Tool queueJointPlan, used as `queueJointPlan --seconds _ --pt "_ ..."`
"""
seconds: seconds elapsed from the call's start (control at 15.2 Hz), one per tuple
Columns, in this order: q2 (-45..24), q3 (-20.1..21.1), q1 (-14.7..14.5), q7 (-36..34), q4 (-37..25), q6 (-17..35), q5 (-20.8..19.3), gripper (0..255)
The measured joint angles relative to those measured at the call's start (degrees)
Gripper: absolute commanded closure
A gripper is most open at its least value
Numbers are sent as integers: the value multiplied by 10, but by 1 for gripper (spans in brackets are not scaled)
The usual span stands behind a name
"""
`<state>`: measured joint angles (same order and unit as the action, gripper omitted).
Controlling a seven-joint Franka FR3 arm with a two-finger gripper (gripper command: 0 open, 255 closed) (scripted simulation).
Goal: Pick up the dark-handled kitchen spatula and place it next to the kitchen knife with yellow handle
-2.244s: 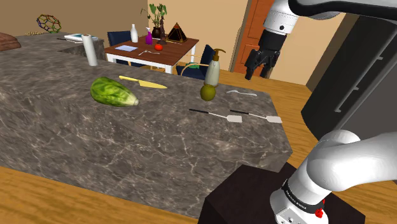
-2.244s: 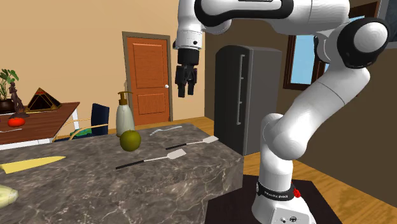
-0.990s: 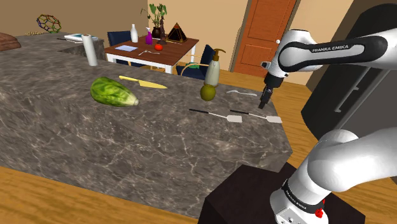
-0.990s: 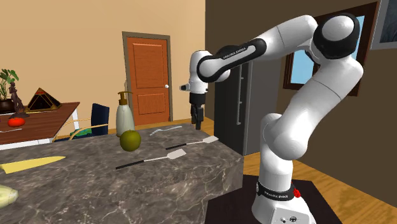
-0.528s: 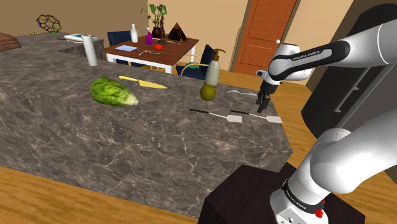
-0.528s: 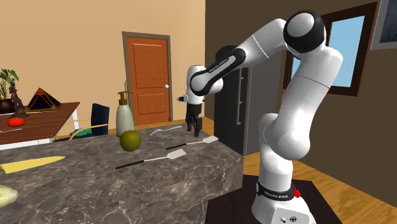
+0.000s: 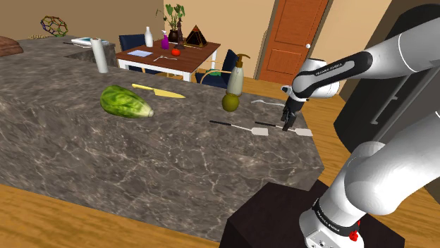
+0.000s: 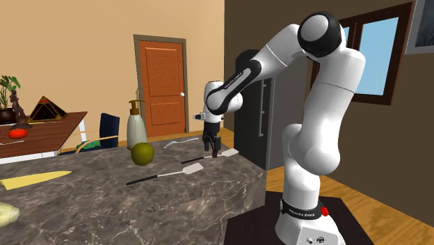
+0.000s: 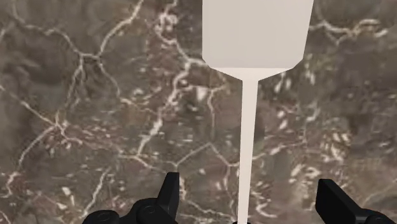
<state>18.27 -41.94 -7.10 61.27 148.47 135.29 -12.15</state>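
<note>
Shoulder view: two spatulas [image 7: 236, 126], one yellow-handled knife [image 7: 159, 91], gripper [image 7: 285, 129] released astride one spatula [image 7: 304, 132]

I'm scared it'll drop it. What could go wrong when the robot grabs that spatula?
The open gripper straddles the thin neck of the spatula near its blade, so it might tip or slip when lifted. The second spatula lies close by and could get bumped. Both lie near the counter edge; a nudge might push one off.
</note>
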Motion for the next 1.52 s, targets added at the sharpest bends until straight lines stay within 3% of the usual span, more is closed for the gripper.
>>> queueJointPlan --seconds 0.4,0.46,1.12,1.52 --pt "-4 -1 -2 1 2 6 2 0" --pt "-4 -1 -2 1 2 6 2 255" --pt "-4 -1 -2 1 2 6 2 255" --pt "29 17 8 -14 -16 -42 -11 255"
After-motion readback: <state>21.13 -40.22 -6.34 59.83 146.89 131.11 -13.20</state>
